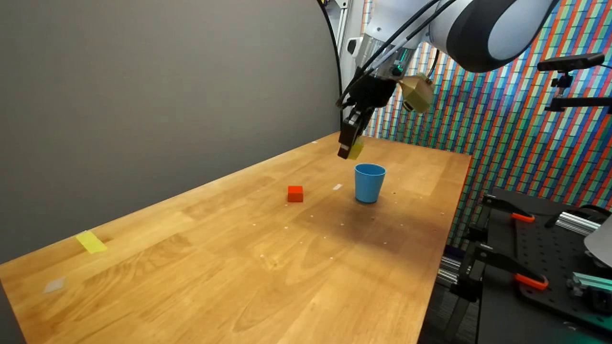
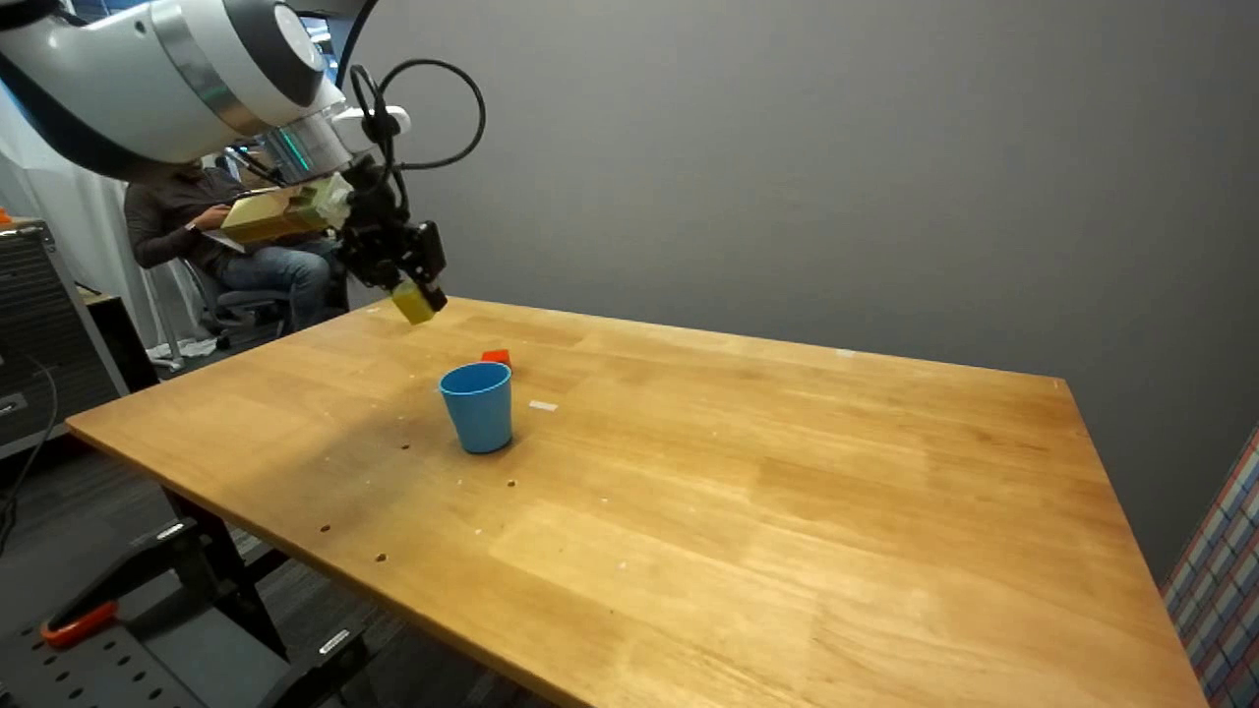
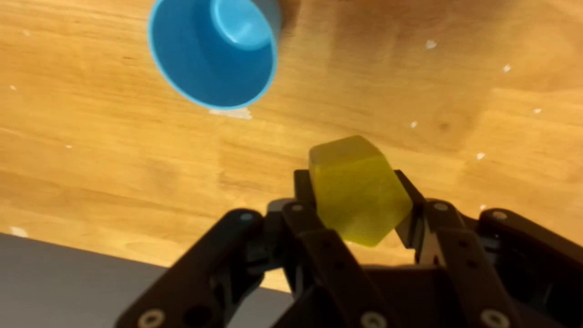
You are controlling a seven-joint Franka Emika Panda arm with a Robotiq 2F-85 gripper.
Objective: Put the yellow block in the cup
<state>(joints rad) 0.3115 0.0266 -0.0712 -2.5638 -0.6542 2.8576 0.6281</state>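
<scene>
The pick looks done, with the jaws clamped on the yellow block (image 3: pixel 360 196) higher than the blue cup (image 1: pixel 369 185) and off to one side of its mouth, so moving over the opening and letting go are left.

Both exterior views slant down across the tabletop (image 1: pixel 205 282), sharing the cup (image 2: pixel 480 413); the wrist view looks down, nearer.
</scene>
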